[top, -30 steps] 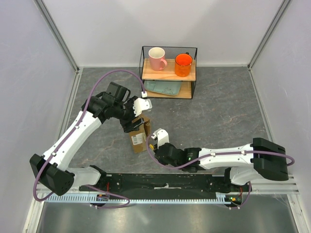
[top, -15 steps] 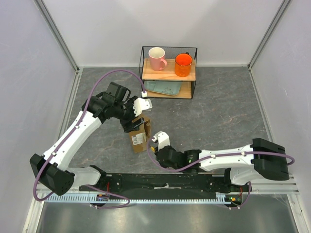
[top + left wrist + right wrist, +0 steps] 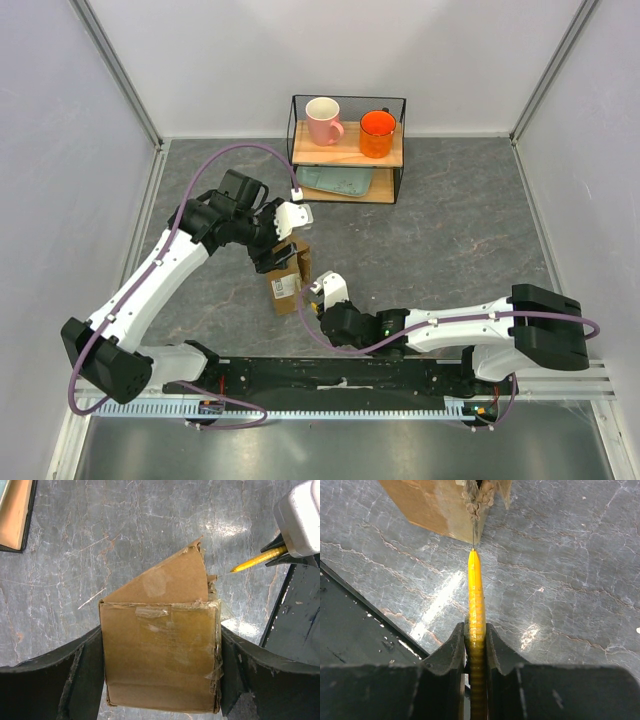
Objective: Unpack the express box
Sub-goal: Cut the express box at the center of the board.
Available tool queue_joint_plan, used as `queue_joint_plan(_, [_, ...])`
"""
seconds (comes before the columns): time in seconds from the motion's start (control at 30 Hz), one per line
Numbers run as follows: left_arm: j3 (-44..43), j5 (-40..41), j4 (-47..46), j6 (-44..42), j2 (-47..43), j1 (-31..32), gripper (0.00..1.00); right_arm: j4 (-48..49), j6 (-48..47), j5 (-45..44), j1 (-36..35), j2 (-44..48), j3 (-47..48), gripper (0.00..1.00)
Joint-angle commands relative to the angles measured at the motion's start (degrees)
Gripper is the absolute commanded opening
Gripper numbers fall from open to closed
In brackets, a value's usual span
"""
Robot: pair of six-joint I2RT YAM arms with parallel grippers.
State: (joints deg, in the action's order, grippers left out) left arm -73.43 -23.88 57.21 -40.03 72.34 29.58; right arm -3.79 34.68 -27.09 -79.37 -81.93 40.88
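While the left tool (image 3: 161,680) grips the express box (image 3: 160,645), the right tool (image 3: 476,640) clamps a yellow knife (image 3: 475,585), blade at the box's torn corner.

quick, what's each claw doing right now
left claw: closed on the express box
right claw: closed on the yellow utility knife

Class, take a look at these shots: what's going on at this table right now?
Two robot arms are opening a parcel. The left gripper clamps the brown express box between its wide-set jaws. The right gripper grips a yellow utility knife, and the thin blade reaches the box's torn corner. One flap stands lifted, while tape crosses the seam beside it.
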Motion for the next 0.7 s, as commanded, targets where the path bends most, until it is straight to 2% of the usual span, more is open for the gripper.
queue_joint_plan(0.0, [2.41,-0.20,1.68,1.10,0.26,-0.23,0.68,2.47,-0.05,0.37,-0.26,0.54,1.57,0.00])
queue_joint_plan(0.67, [2.68,-0.29,1.68,1.27,-0.18,-0.32,0.67,3.35,-1.63,-0.68,-0.17,-1.92,2.71,0.00])
